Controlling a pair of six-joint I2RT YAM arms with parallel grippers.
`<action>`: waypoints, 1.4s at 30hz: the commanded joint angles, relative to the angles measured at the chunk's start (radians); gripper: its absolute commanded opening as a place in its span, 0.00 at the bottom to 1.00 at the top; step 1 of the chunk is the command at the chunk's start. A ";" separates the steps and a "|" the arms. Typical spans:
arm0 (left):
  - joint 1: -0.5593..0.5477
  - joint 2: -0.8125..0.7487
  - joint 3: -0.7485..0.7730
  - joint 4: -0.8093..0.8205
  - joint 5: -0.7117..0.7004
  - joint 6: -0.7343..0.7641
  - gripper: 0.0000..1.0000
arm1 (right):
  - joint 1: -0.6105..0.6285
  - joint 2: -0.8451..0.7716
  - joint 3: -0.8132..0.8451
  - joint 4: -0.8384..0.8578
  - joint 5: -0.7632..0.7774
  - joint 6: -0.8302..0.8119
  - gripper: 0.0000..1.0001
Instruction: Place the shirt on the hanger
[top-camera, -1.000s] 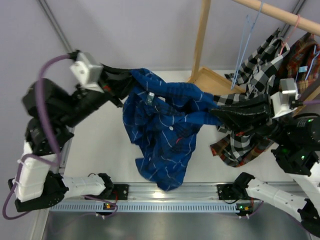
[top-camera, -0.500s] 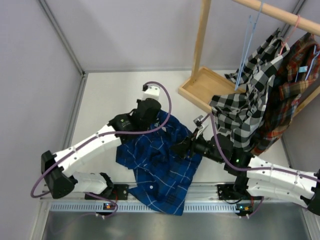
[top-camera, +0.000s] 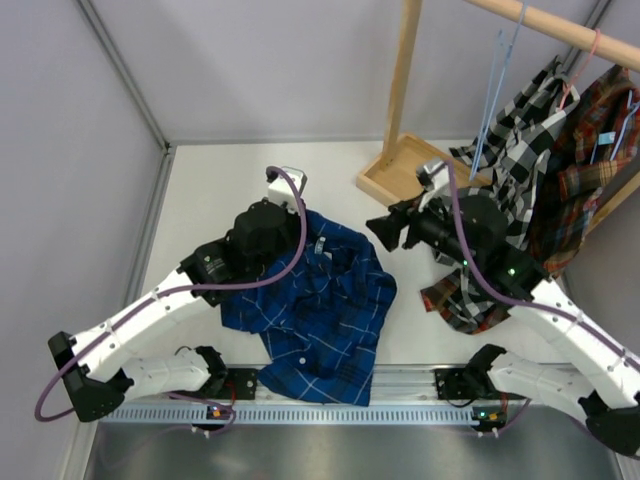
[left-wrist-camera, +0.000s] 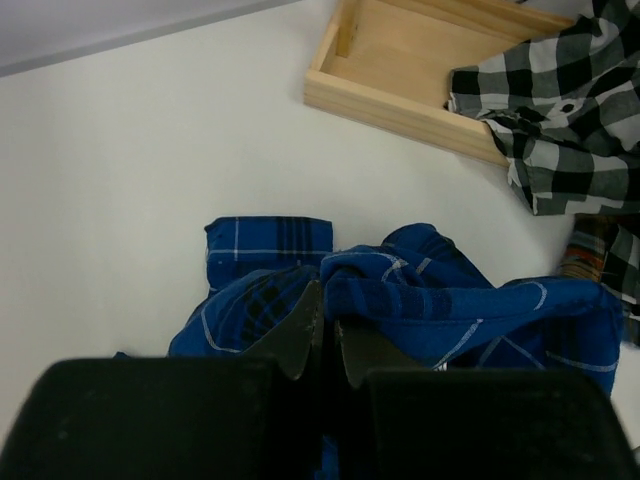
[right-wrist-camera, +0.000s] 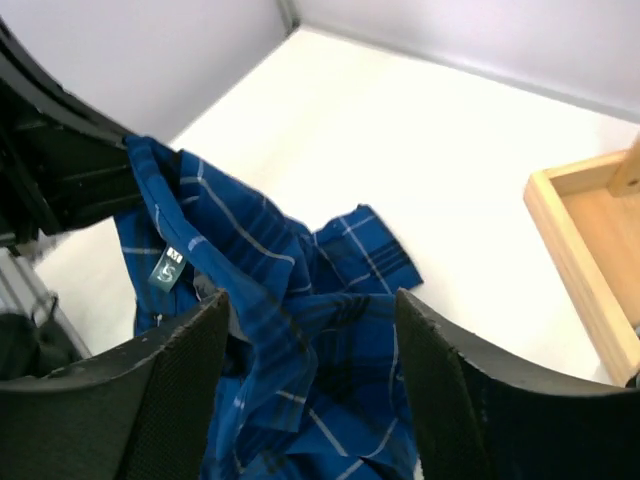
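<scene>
Jaws of the left gripper (left-wrist-camera: 322, 328), I see, pinch a fold of the shirt (top-camera: 320, 310), dark blue plaid with thin pale grid lines, crumpled on the table (top-camera: 215, 190) near-left of the wooden tray (top-camera: 372, 186); the right gripper (top-camera: 385, 232) stands open, empty, beside that tray.

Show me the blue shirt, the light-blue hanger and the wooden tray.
blue shirt (top-camera: 330, 310): top view, middle of its body.
light-blue hanger (top-camera: 495, 100): top view, long wire side.
wooden tray (left-wrist-camera: 400, 117): left wrist view, near wall.
</scene>
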 joint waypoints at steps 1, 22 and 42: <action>0.002 -0.014 -0.003 0.079 0.064 0.000 0.00 | -0.025 0.112 0.102 -0.168 -0.225 -0.154 0.63; 0.003 0.034 0.046 0.067 0.084 -0.046 0.00 | 0.007 0.227 0.075 0.007 -0.231 -0.248 0.26; 0.013 -0.242 -0.466 0.069 -0.067 -0.468 0.98 | -0.025 -0.012 0.090 -0.033 0.229 -0.087 0.00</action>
